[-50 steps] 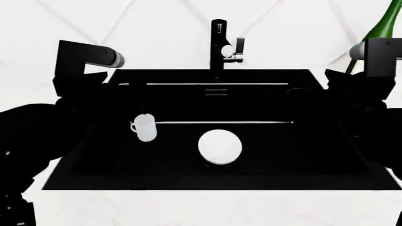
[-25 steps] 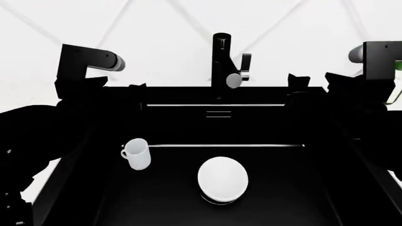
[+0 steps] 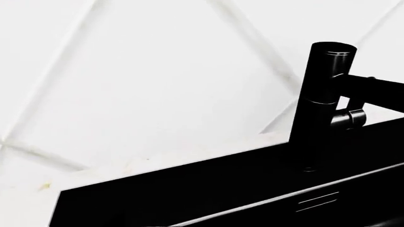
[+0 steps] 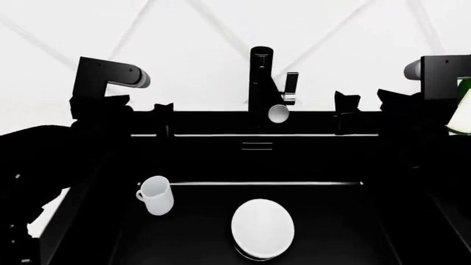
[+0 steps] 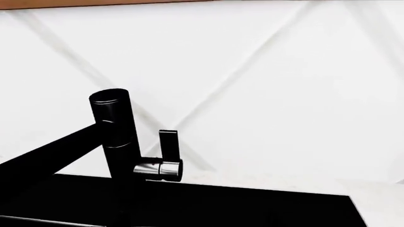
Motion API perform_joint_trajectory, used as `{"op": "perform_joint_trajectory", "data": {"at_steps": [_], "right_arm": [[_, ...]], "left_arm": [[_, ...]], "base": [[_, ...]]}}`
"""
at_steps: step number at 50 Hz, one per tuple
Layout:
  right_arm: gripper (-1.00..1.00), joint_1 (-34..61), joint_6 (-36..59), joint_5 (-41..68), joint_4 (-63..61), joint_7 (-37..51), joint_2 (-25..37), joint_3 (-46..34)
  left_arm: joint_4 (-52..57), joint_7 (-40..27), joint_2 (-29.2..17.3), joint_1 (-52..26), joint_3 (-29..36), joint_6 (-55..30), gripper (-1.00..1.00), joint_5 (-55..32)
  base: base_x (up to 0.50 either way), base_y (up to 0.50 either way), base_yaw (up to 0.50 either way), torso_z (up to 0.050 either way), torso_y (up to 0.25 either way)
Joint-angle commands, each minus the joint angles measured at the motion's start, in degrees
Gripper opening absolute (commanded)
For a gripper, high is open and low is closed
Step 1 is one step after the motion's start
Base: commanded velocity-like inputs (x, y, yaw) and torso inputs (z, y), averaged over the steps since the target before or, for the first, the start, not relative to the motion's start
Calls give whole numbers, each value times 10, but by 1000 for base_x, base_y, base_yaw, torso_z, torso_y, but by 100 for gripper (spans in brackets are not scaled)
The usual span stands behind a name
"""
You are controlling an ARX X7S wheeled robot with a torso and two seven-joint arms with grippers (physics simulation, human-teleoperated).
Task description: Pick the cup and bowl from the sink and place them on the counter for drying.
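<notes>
The white cup (image 4: 156, 194) stands upright in the left part of the black sink (image 4: 324, 221), its handle pointing left. The white bowl (image 4: 262, 228) lies dome-up over the drain near the sink's middle. My left gripper (image 4: 142, 104) hovers above the sink's back left rim, well above and behind the cup, with its two dark fingertips apart and nothing between them. My right gripper (image 4: 368, 99) hangs over the back right rim, also spread and empty. Both wrist views show only the faucet, the sink's back rim (image 3: 208, 189) (image 5: 240, 208) and the wall; my fingers are lost in the black there.
A tall black faucet (image 4: 261, 83) with a side lever rises at the sink's back middle, between my grippers, and shows in both wrist views (image 3: 325, 104) (image 5: 117, 137). A green bottle (image 4: 461, 110) stands at the far right. White counter (image 4: 46, 214) (image 3: 31, 191) (image 5: 379, 201) borders the sink.
The head view has moved in and down over the sink, so cup and bowl sit lower and look larger. The bottle now shows nearer the picture's right edge. Both arms hold nearly the same pose.
</notes>
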Motion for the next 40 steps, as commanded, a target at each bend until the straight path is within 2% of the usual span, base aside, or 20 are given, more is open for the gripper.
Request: {"op": "perform_joint_trajectory", "data": {"at_steps": [1,4,6,8,10,12,13,21,31,40], "right_arm": [[100,-11,-4,4,9,3,-3,7],[100,-8,9,14,17,16,-8,15],[100,-8,10,14,19,17,-8,14],[100,-7,13,17,21,20,-10,15],[100,-6,13,19,20,23,-11,18],[100,-8,10,16,22,21,-12,15],[100,-7,7,13,28,21,-14,13],[100,2,11,14,32,23,-19,4],[100,-12,1,13,35,19,-18,5],[100,-12,-5,6,46,14,-20,-7]], "left_arm": [[-15,-6,4,1,8,-5,100,3],[-24,-14,14,1,10,-14,100,0],[-28,-15,9,0,35,-18,100,13],[-46,-20,24,-2,16,-24,100,0],[-52,-25,28,7,31,-27,100,8],[-62,-22,33,24,34,-10,100,14],[-76,-27,33,31,58,11,100,43],[-176,-17,54,37,47,58,100,60],[-216,-30,71,81,50,102,100,82],[-236,-42,82,101,41,93,100,73]], "base": [[0,0,0,0,0],[0,0,0,0,0],[0,0,0,0,0],[0,0,0,0,0],[0,0,0,0,0],[0,0,0,0,0],[0,0,0,0,0],[0,0,0,0,0],[0,0,0,0,0],[0,0,0,0,0]]}}
